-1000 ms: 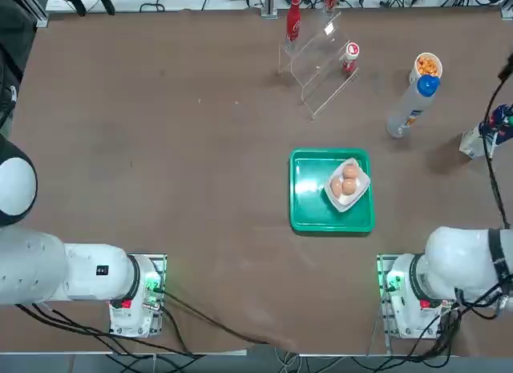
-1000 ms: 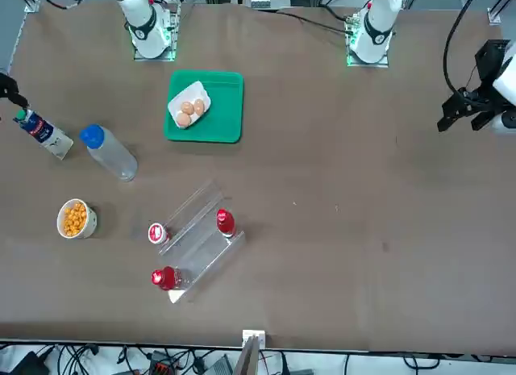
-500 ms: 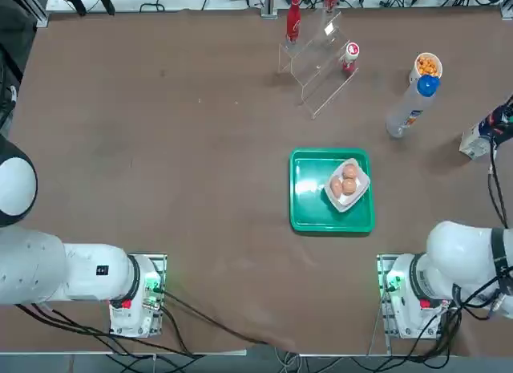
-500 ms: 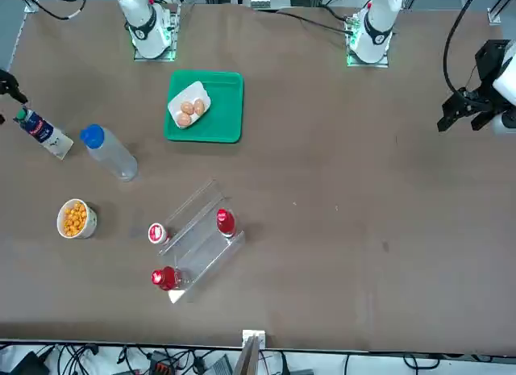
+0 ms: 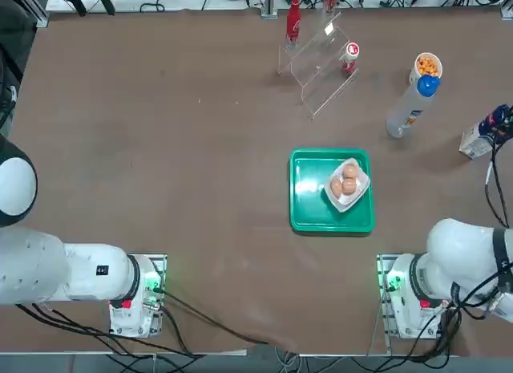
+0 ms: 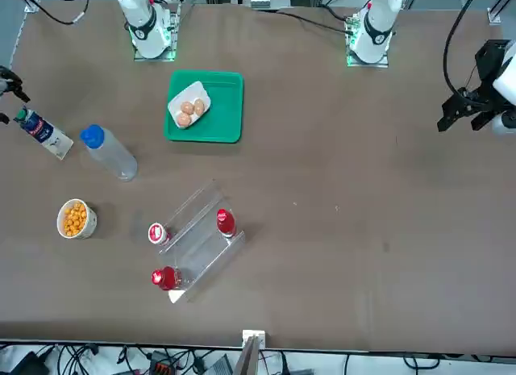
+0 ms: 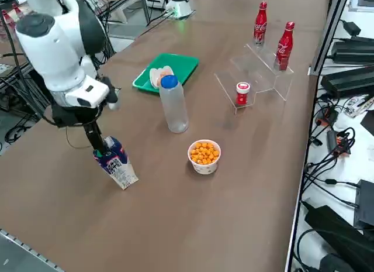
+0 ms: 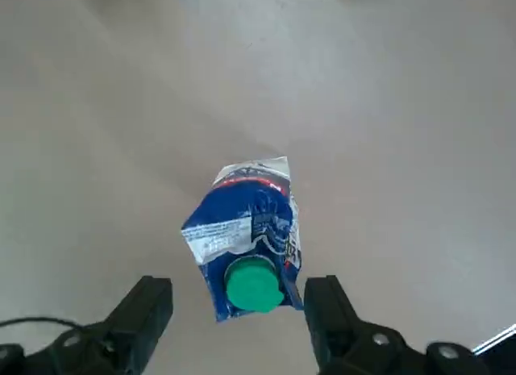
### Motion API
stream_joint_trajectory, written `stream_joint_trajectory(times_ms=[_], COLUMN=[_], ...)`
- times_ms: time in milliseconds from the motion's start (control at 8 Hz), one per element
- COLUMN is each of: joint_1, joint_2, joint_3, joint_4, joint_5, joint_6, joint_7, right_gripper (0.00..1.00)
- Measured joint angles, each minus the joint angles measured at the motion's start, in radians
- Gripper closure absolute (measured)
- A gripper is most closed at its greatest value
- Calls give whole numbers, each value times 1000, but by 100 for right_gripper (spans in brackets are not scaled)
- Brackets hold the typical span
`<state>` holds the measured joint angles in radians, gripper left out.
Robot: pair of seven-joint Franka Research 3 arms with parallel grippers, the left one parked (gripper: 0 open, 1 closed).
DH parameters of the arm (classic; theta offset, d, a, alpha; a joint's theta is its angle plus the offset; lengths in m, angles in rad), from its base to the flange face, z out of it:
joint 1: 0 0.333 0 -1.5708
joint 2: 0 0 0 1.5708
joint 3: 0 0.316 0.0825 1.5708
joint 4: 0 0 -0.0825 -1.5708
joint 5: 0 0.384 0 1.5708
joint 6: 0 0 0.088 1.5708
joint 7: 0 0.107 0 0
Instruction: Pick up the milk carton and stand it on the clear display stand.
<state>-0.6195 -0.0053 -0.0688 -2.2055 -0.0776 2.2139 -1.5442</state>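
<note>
The milk carton [image 5: 481, 138] stands, leaning a little, near the table's right edge; it is white below, blue above, with a green cap [image 8: 253, 284]. My right gripper [image 7: 97, 141] hangs just above its top, open, with the fingers [image 8: 150, 298] on either side of the cap and not touching it. From across the table, the gripper [image 6: 6, 78] sits just beyond the carton [image 6: 40, 131]. The clear display stand [image 5: 321, 68] is at the far side of the table, well away from the carton [image 7: 117, 164]. It shows again in the side view as the stand [image 7: 257, 73].
Two red bottles [image 7: 259, 21] stand at the stand and a small red-capped jar [image 7: 242, 92] beside it. A tall bottle with a blue cap [image 5: 410, 108] and a cup of orange snacks [image 5: 426, 66] lie between carton and stand. A green tray [image 5: 304, 204] holds eggs.
My right gripper has come down and back toward my arm bases, near the carton's top. Its jaws stay open and the carton has not moved.
</note>
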Motion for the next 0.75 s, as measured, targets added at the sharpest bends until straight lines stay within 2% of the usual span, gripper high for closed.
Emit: stream_joint_trajectory(times_ms=[750], joint_1=[-8], joint_2=[43], joint_3=[6], joint_4=[-36], joint_5=[0], joint_6=[95], joint_7=[-81], right_gripper=[0])
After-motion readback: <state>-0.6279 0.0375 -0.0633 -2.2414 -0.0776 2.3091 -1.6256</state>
